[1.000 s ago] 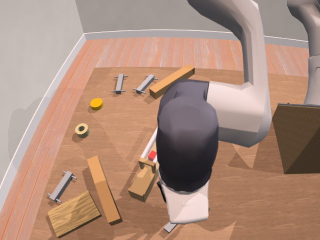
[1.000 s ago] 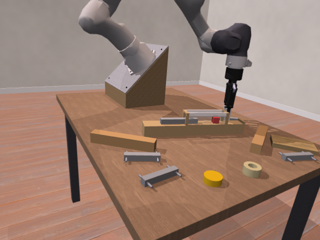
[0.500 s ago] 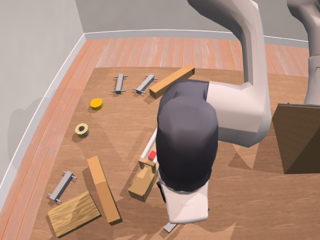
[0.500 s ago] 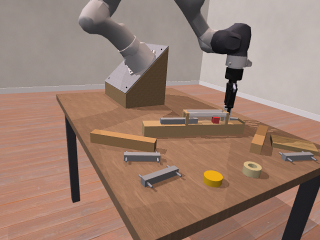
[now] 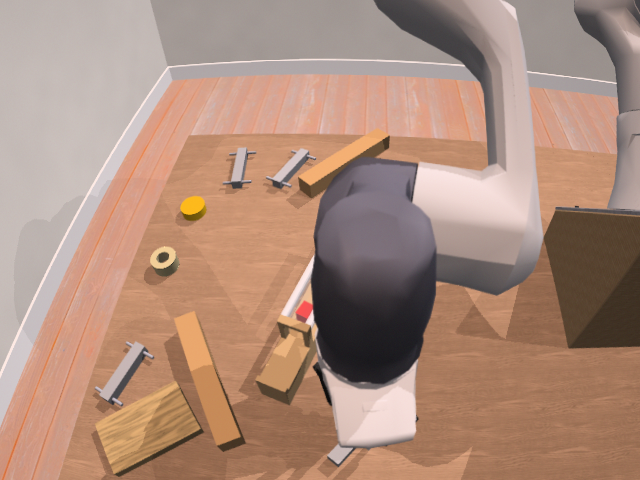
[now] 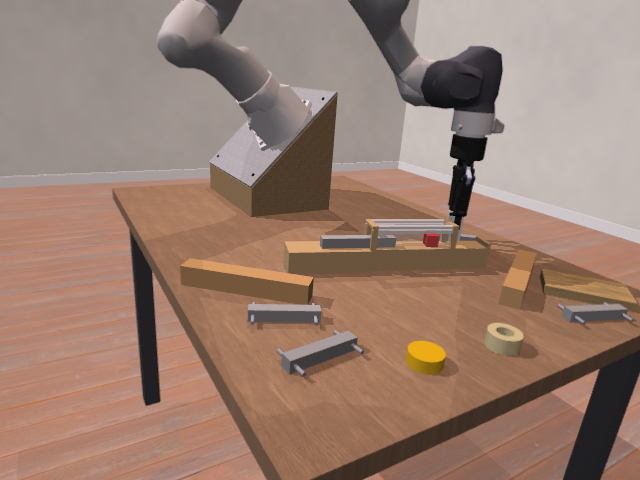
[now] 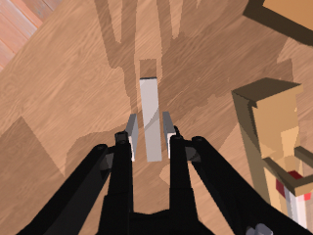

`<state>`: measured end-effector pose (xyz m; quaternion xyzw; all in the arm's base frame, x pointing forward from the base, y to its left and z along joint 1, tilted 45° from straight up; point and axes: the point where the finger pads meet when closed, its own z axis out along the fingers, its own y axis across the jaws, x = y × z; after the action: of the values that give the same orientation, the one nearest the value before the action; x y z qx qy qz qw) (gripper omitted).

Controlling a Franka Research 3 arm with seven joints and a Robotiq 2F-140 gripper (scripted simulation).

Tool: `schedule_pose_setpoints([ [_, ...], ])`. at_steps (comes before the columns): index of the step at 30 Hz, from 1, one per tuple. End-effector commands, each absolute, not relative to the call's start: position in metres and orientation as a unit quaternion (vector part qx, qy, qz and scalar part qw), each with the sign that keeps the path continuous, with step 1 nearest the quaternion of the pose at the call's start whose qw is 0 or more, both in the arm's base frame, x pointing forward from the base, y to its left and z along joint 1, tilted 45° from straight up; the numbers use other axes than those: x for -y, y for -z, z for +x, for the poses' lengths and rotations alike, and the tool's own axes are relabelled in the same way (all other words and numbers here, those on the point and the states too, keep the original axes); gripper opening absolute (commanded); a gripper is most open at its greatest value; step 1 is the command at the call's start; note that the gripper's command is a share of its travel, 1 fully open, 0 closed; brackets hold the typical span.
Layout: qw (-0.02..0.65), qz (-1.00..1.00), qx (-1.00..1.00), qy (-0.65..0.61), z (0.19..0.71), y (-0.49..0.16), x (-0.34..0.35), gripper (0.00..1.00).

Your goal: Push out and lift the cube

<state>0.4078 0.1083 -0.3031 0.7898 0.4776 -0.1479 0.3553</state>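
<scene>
Wrist view — claw [image 7: 151, 142] partly spread, straddling gray bar [image 7: 150, 117].

Red cube [image 6: 431, 239] inside roofed channel [image 6: 408, 225]

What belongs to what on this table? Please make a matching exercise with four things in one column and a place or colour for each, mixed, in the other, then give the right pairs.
Things:
1. cube
2. flat grey bar
3. disc
4. ring

Places and colours:
A. yellow
B. red, under the channel's roof
C. cream, with a hole through its middle
D. on the table inside the gripper, with a gap on each side

Right pairs: 1-B, 2-D, 3-A, 4-C.
</scene>
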Motion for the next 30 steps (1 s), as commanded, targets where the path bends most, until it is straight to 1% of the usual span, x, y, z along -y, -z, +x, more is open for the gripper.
schedule_pose_setpoints([
  [1, 0.355, 0.79, -0.477, 0.146, 0.4091, 0.3037, -0.1084, 0.23],
  [2, 0.355, 0.79, -0.477, 0.146, 0.4091, 0.3037, -0.1084, 0.0],
  [30, 0.355, 0.79, -0.477, 0.146, 0.4091, 0.3037, -0.1084, 0.0],
])
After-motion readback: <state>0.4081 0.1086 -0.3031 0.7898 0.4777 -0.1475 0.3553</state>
